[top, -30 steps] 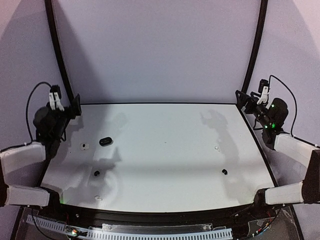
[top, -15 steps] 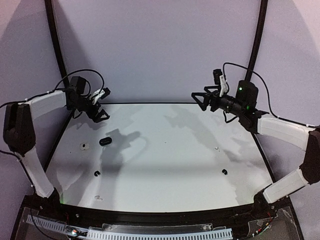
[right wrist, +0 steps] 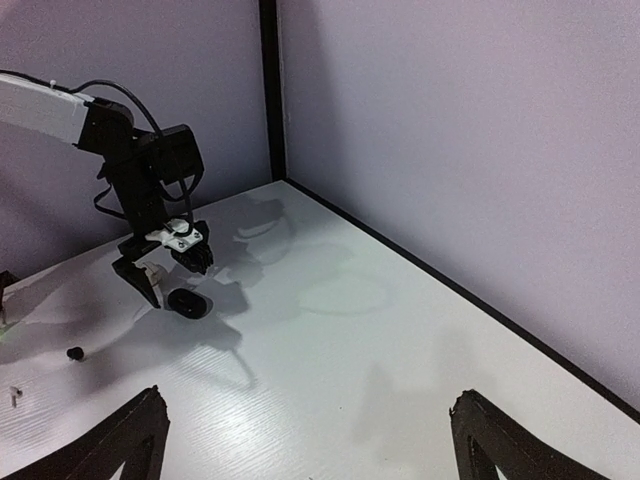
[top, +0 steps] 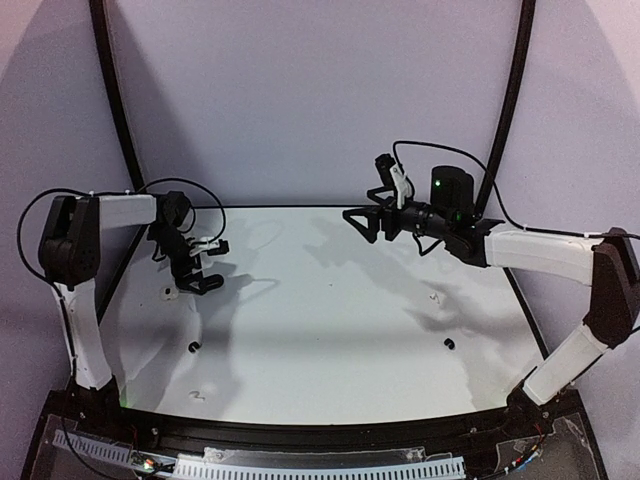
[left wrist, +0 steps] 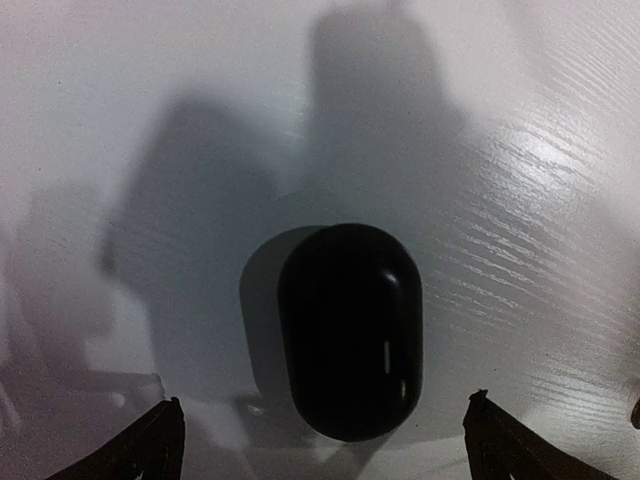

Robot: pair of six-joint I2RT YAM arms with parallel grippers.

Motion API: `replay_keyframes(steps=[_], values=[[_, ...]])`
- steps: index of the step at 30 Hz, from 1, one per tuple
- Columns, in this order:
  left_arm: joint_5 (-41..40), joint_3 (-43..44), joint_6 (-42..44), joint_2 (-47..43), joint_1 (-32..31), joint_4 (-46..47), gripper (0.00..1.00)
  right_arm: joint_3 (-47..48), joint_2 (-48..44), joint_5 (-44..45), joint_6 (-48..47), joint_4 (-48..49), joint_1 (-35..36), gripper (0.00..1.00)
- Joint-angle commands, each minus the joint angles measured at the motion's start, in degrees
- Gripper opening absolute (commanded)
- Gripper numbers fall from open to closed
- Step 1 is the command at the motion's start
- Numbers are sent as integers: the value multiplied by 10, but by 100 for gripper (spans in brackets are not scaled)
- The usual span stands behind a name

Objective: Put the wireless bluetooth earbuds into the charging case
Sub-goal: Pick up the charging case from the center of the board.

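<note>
The black oval charging case lies closed on the white table, directly under my left gripper, whose jaws stand open on either side of it without touching. From the right wrist view the case sits just below that left gripper. In the top view the left gripper mostly covers the case. Two black earbuds and two white ones lie loose on the table. My right gripper hovers open and empty high over the far middle, its own view looking across the table.
A small pale bit lies near the front left edge of the white table. Purple walls with black corner posts close off the back and sides. One black earbud also shows in the right wrist view.
Both arms swung in from the table's sides. The left gripper came forward and down over the black case; the right gripper moved left over the far middle. Both stayed open.
</note>
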Motion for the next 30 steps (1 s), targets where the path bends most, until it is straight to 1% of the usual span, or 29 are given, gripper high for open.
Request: replay_keyframes(steps=[1, 4, 6, 7, 9, 11, 13, 15, 18, 19, 22, 23, 25, 27, 30], values=[[-14, -27, 14, -14, -4, 13, 97, 22, 14, 12, -9, -3, 10, 99], [-23, -48, 7, -13, -11, 32, 89, 27, 20, 13, -6, -4, 12, 99], [-25, -52, 5, -11, -16, 37, 85, 30, 24, 13, -6, -5, 13, 99], [-23, -54, 4, -10, -18, 42, 80, 33, 27, 14, -6, -7, 15, 99], [-19, -53, 1, -10, -19, 44, 76, 37, 31, 16, -7, -14, 16, 98], [-16, -50, 0, -10, -20, 44, 68, 41, 34, 20, -8, -23, 17, 99], [-12, -47, -5, -10, -20, 45, 59, 45, 36, 24, -9, -32, 19, 99], [-5, -43, -9, -10, -21, 45, 55, 44, 37, 25, -9, -35, 20, 99], [5, -38, -17, -10, -24, 47, 42, 44, 37, 27, -7, -36, 21, 99], [8, -37, -18, -11, -25, 47, 39, 44, 38, 27, -6, -36, 21, 99], [20, -27, -28, -13, -27, 49, 21, 48, 37, 29, 0, -39, 22, 99], [25, -25, -29, -17, -28, 49, 19, 49, 39, 30, 4, -39, 23, 99], [29, -22, -33, -27, -31, 57, 9, 53, 42, 35, 12, -41, 22, 99], [31, -20, -35, -44, -36, 62, 3, 63, 49, 41, 43, -45, 23, 99], [33, -23, -38, -103, -54, 92, 1, 109, 72, 41, 98, -70, 25, 99]])
